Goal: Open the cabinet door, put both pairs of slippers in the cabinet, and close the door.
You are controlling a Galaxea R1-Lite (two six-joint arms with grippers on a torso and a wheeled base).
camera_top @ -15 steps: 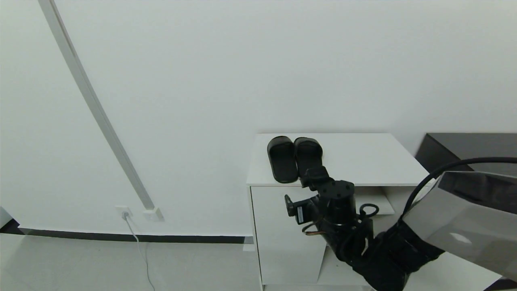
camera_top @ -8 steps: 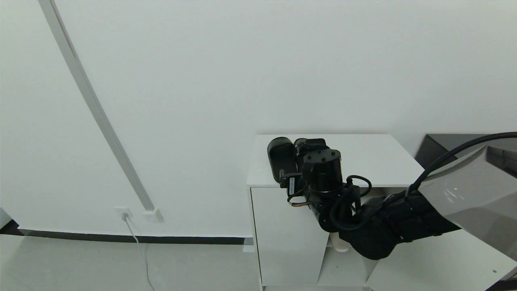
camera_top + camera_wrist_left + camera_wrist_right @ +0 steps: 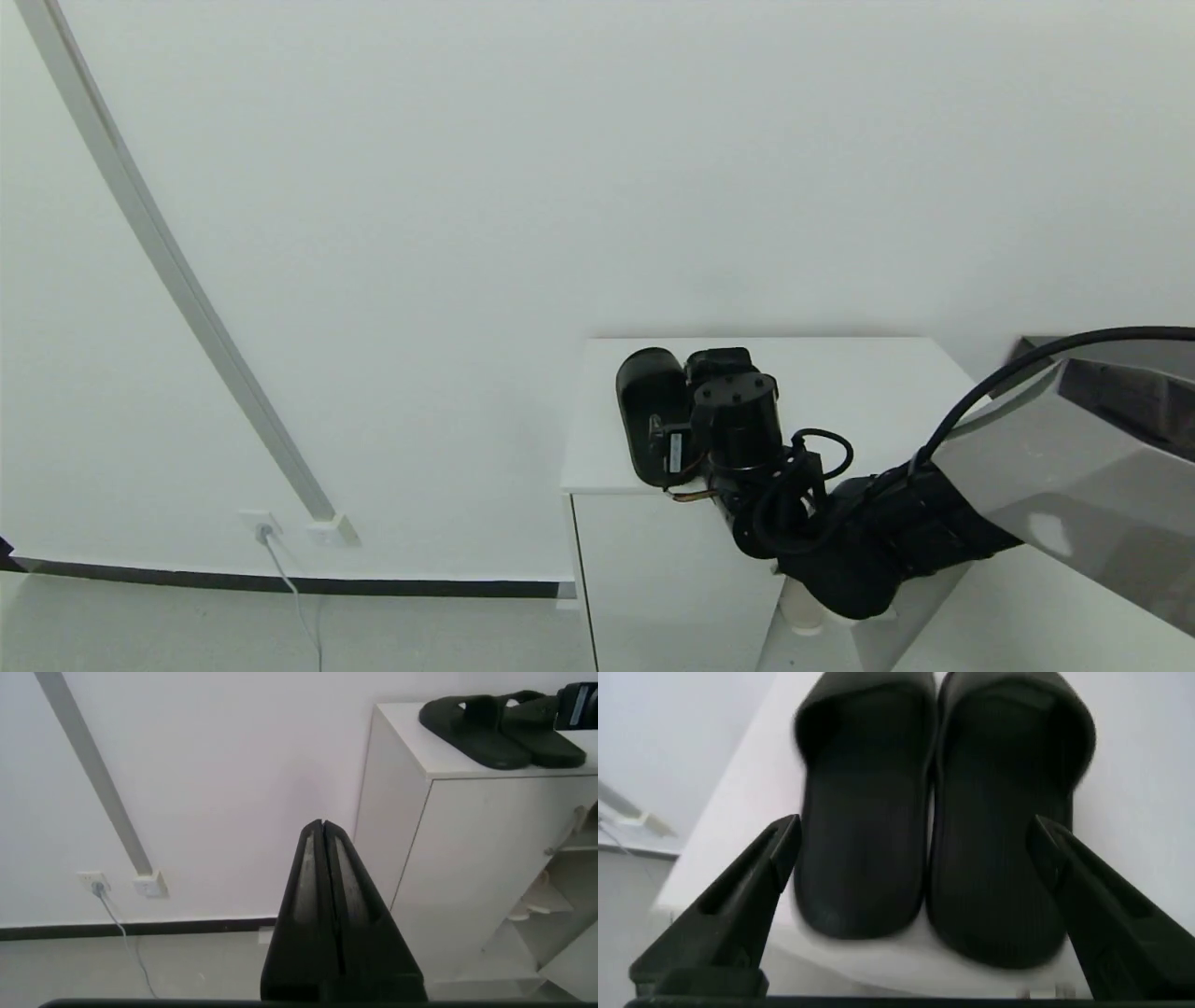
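Observation:
A pair of black slippers (image 3: 651, 415) lies side by side on top of the white cabinet (image 3: 840, 392), near its left front edge. My right gripper (image 3: 717, 357) hovers just above the pair, over the right-hand slipper. In the right wrist view it (image 3: 915, 826) is open wide, and both slippers (image 3: 934, 812) lie between and below its fingers (image 3: 738, 915). My left gripper (image 3: 322, 859) is shut on nothing, low and to the left of the cabinet (image 3: 448, 859). From there the slippers (image 3: 500, 730) show on the cabinet top.
The cabinet's left front panel (image 3: 672, 579) is shut. Its right side stands open, with shelves (image 3: 561, 887) inside and a white door leaf (image 3: 1018, 616) swung out. A wall socket with a cable (image 3: 260, 530) and a slanting duct (image 3: 168, 261) are on the left wall.
My right arm has risen from in front of the cabinet and moved forward over the slippers. My body has moved closer to the cabinet, so the cabinet looks larger and its top sits lower.

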